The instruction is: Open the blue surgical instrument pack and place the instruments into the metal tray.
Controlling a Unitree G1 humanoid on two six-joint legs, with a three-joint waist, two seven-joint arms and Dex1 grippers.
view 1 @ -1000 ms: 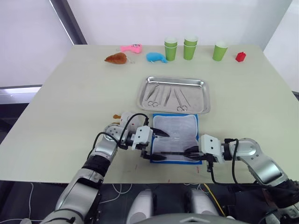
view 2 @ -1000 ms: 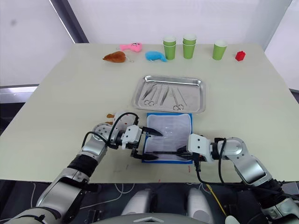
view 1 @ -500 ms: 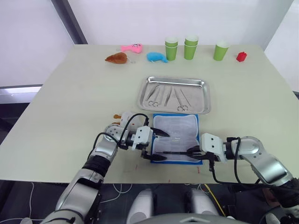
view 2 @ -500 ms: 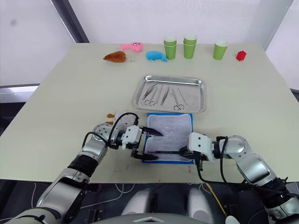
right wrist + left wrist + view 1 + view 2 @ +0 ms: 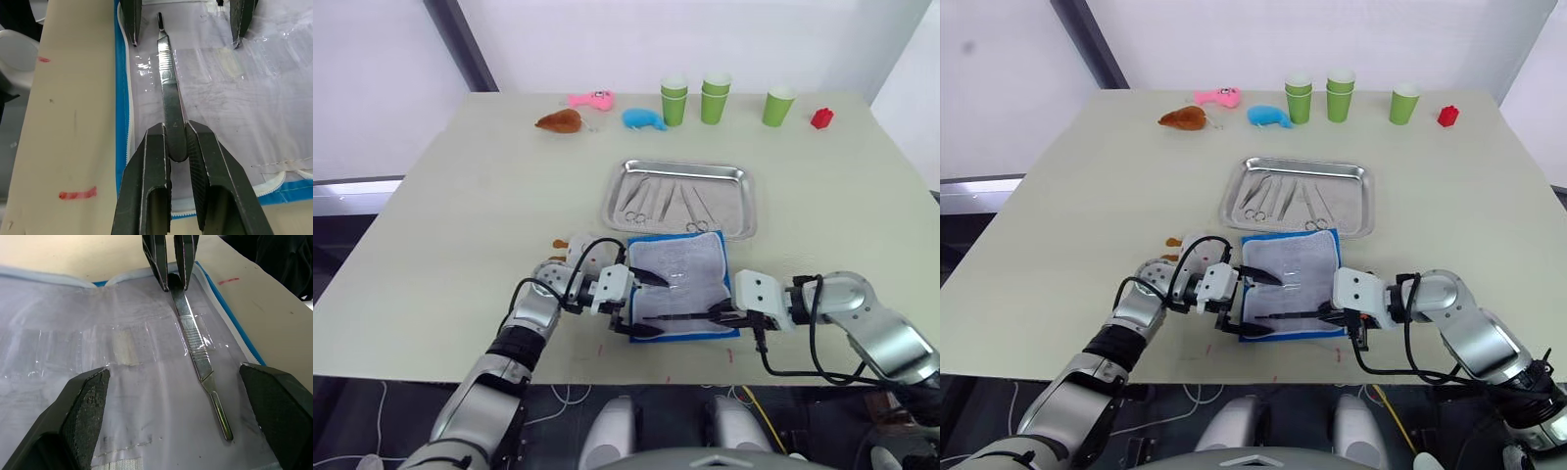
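Pack (image 5: pixel 680 287) open, lower centre | right gripper (image 5: pixel 177 147) jaws clamped on last scalpel handle (image 5: pixel 167 90) lying on lining | left gripper (image 5: pixel 641 305) jaws apart at pack's left edge | other instruments (image 5: pixel 663 201) already in tray (image 5: pixel 739 176), centre | one transfer left

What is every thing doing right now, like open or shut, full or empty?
Pack: open, flat on the table, one tool left.
Scalpel handle: lying in the pack, gripped at one end.
Right pincer: shut on the scalpel handle.
Left pincer: open, over the pack, holding nothing.
Tray: upright, several instruments in it.
Green cups: upright, two of them stacks.
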